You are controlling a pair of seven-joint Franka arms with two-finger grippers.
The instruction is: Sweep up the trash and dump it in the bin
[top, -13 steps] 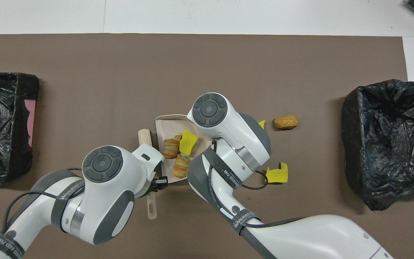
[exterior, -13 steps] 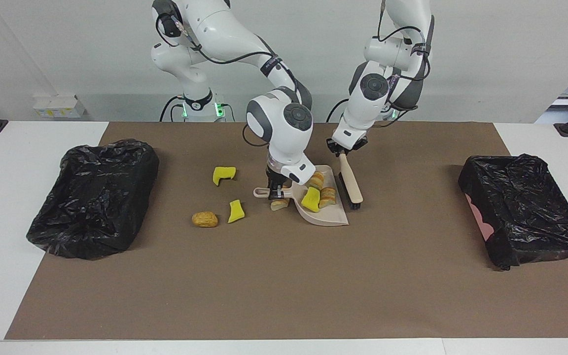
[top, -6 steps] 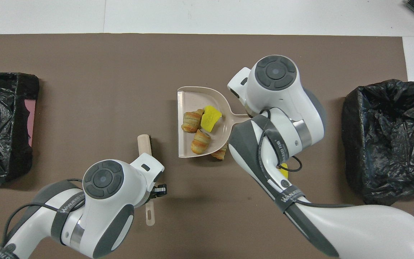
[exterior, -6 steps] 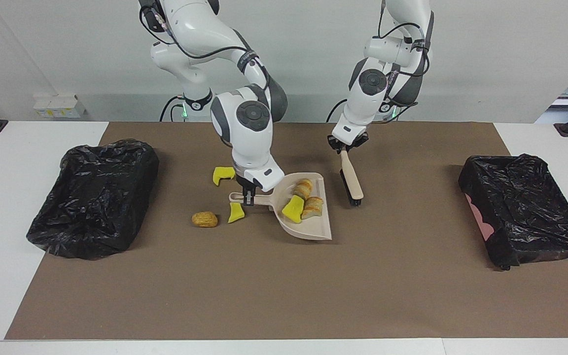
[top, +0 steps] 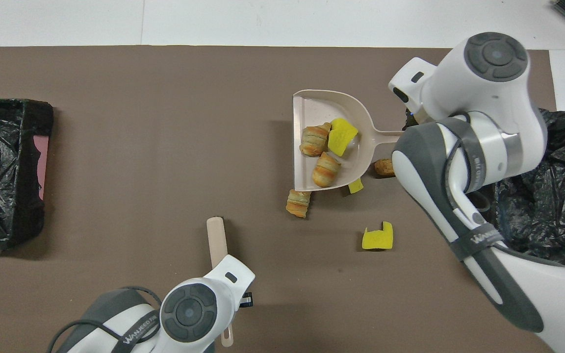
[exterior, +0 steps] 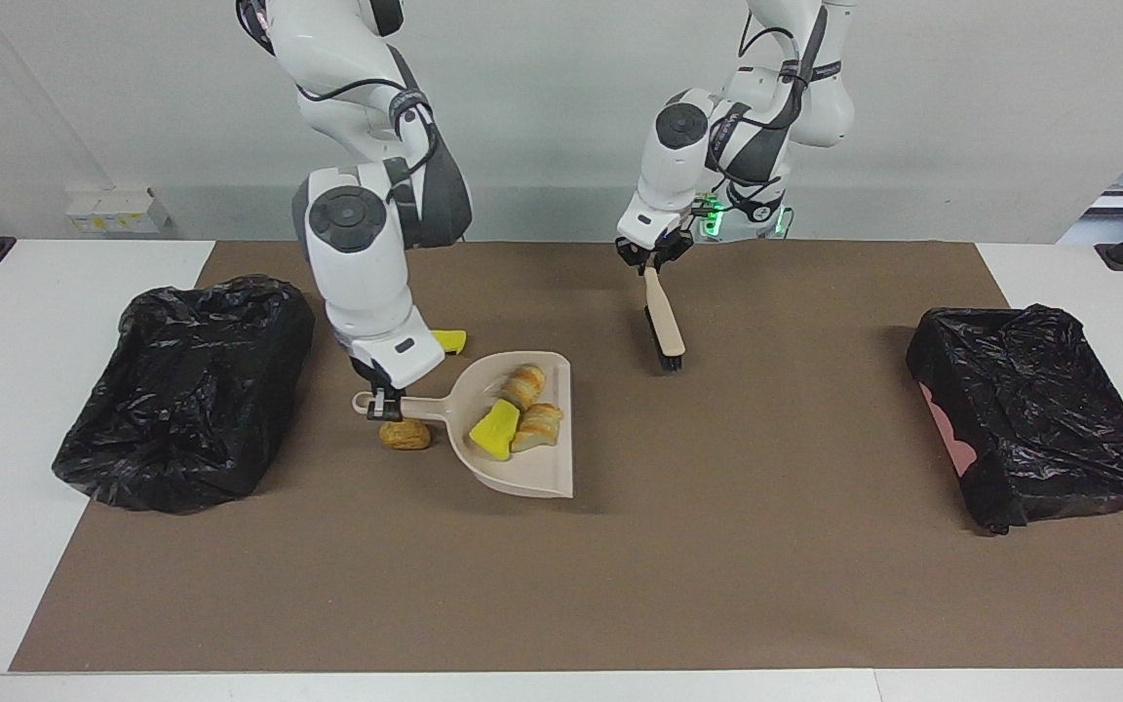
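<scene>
Facing view: the right gripper [exterior: 383, 398] is clamping the handle of the dustpan [exterior: 522, 468] and holding it raised and roughly level, presumably so the load does not slide out on the way to a bin. In the dustpan are lying a yellow chunk [exterior: 493, 433] and two bread pieces [exterior: 525, 384], all apart from its open lip. The nearest bin [exterior: 181, 390] is lying beside the dustpan toward the right arm's end of the table. Four scraps are lying on the mat near the dustpan: a brown lump [exterior: 406, 435] just under the handle, a bread piece [top: 298, 203], and two yellow chunks [top: 378, 238]. The left gripper [exterior: 652, 261], closed on the brush [exterior: 664, 327], is moving clear of the dustpan, bristles off the mat.
</scene>
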